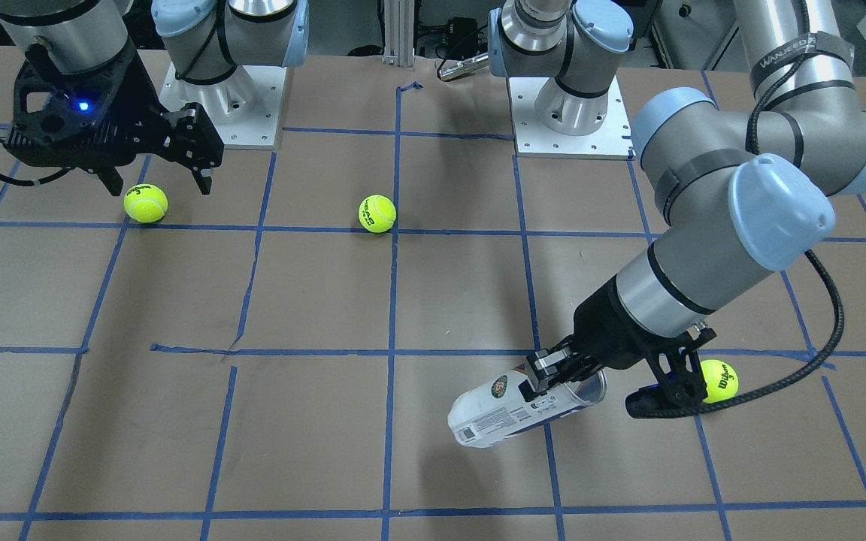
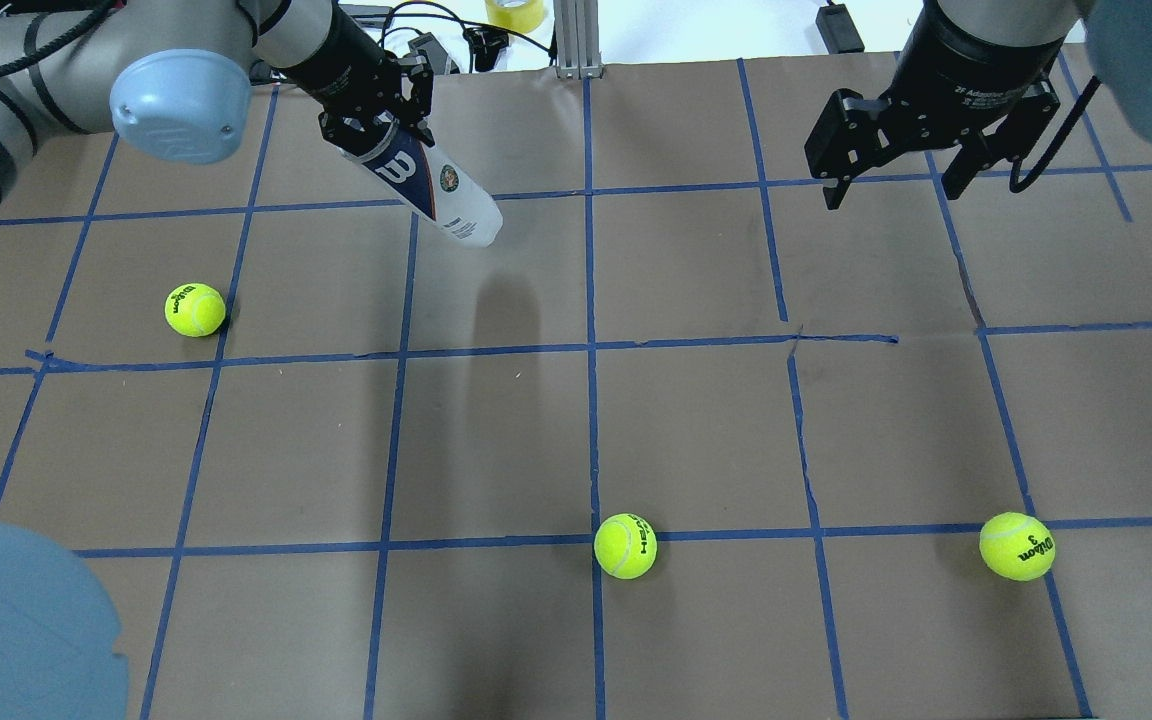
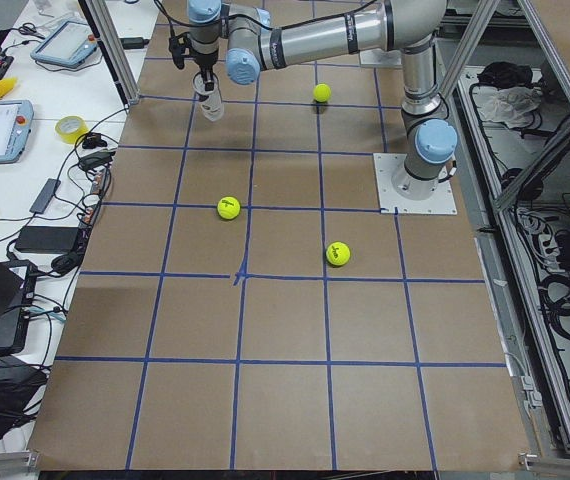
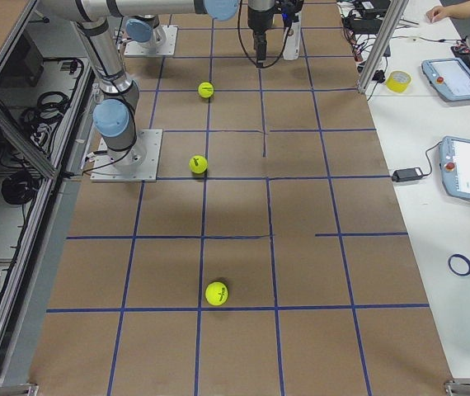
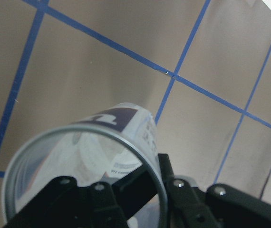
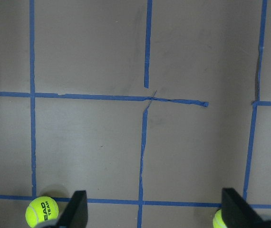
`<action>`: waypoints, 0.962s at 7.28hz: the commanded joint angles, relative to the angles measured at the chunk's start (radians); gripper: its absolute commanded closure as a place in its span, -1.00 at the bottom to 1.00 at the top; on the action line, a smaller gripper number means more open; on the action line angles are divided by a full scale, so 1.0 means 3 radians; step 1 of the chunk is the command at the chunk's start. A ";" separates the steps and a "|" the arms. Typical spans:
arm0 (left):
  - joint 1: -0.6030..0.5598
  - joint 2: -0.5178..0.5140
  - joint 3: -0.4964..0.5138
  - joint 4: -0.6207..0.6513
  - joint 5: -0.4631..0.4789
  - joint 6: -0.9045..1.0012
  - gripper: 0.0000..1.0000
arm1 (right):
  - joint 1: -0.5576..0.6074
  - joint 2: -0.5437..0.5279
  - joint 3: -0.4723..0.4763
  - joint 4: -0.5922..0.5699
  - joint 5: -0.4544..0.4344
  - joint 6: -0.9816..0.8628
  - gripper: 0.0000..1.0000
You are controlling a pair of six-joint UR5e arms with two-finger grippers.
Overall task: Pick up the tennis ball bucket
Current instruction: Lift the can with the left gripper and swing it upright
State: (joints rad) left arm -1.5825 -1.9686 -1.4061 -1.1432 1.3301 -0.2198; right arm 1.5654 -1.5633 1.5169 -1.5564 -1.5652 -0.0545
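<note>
The tennis ball bucket point(image 1: 497, 412) is a clear can with a white and dark-blue label. It hangs tilted above the table, open mouth up, and casts a shadow on the paper. It also shows in the overhead view point(image 2: 436, 195). My left gripper point(image 1: 553, 373) is shut on its rim at the open end, and shows from above too point(image 2: 376, 125). In the left wrist view the can's mouth point(image 5: 78, 175) is empty, with one finger inside the rim and one outside. My right gripper point(image 2: 891, 190) is open and empty, far from the can, above bare paper.
Three yellow-green tennis balls lie on the brown paper with its blue tape grid: one near my left arm point(image 2: 195, 309), one in the middle point(image 2: 625, 546), one on the right point(image 2: 1017, 546). The arm bases point(image 1: 568, 120) stand at the table's robot side.
</note>
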 commanded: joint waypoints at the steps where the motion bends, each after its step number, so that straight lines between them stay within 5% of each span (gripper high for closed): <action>1: -0.0216 -0.0131 0.0156 0.0001 0.0530 0.0801 1.00 | -0.0003 0.0006 0.0001 -0.0007 0.0012 -0.0013 -1.00; 2: -0.0308 -0.0217 0.0162 0.0017 0.0622 0.1179 1.00 | -0.0003 0.0000 -0.0004 -0.0007 0.0002 -0.0013 -1.00; 7: -0.0483 -0.0285 0.0116 -0.0049 0.0623 0.1152 0.91 | -0.0023 0.0016 0.0001 0.0008 0.0017 -0.0013 -1.00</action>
State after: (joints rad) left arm -1.7214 -2.0530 -1.3675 -1.1473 1.5153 0.1305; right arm 1.5591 -1.5587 1.5164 -1.5577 -1.5638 -0.0587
